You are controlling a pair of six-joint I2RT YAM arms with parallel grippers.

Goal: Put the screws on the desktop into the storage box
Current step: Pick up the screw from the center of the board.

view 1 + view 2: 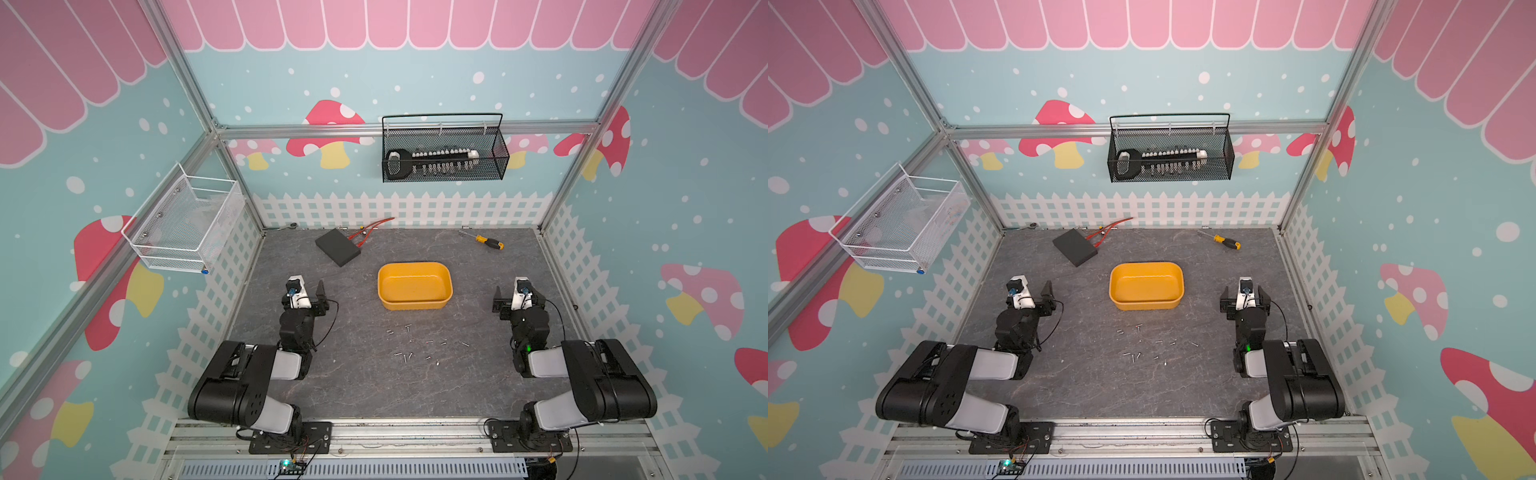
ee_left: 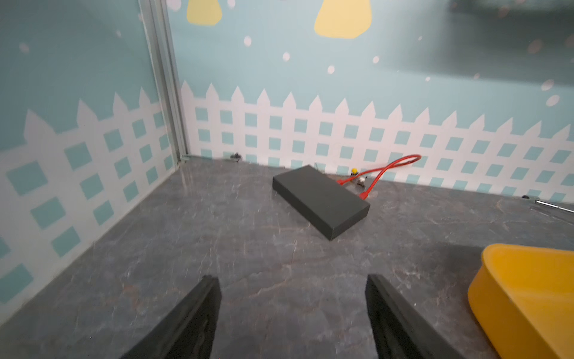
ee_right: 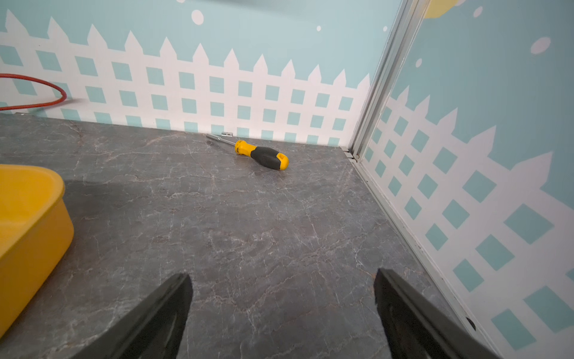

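Several tiny silver screws [image 1: 408, 327] [image 1: 1138, 327] lie scattered on the dark grey marbled desktop [image 1: 353, 386], just in front of the yellow-orange storage box [image 1: 413, 306] [image 1: 1145, 306]. The box looks empty in both top views. My left gripper [image 1: 308, 291] [image 2: 292, 279] hovers left of the box, open, with only bare desktop between its black fingers. To the right of the box, my right gripper [image 1: 517, 296] [image 3: 282, 276] is also open and holds nothing. A corner of the box [image 2: 528, 295] [image 3: 28, 223] shows in each wrist view. No screws show in the wrist views.
A flat black box [image 1: 337, 247] with red cables [image 1: 376, 226] lies at the back left. A yellow-and-black screwdriver [image 1: 484, 241] [image 3: 264, 155] lies at the back right. A black wire basket [image 1: 444, 151] hangs on the back wall, a white one [image 1: 187, 224] on the left wall.
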